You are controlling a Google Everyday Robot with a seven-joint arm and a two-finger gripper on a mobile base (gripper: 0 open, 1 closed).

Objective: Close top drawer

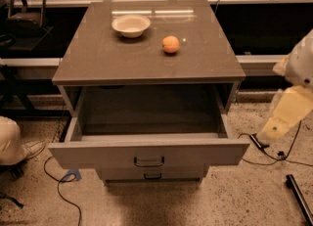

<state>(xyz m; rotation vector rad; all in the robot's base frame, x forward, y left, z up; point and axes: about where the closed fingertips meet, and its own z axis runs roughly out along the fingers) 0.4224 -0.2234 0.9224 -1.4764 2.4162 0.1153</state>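
The top drawer (pixel 146 155) of the grey cabinet stands pulled far out. Its flat front panel carries a small dark centre handle (pixel 149 162), and its deep grey box (pixel 146 112) holds nothing that I can see. My gripper (pixel 274 129) is the pale tip of the arm at the right edge. It hangs low beside the drawer's right front corner, apart from the drawer and touching nothing.
A white bowl (pixel 130 25) and an orange (pixel 170 44) sit on the cabinet top (pixel 122 58). A lower drawer's handle (pixel 152 176) shows under the open one. Cables (pixel 264 154) lie on the floor at right, a cord (pixel 61 191) and a shoe (pixel 29 149) at left.
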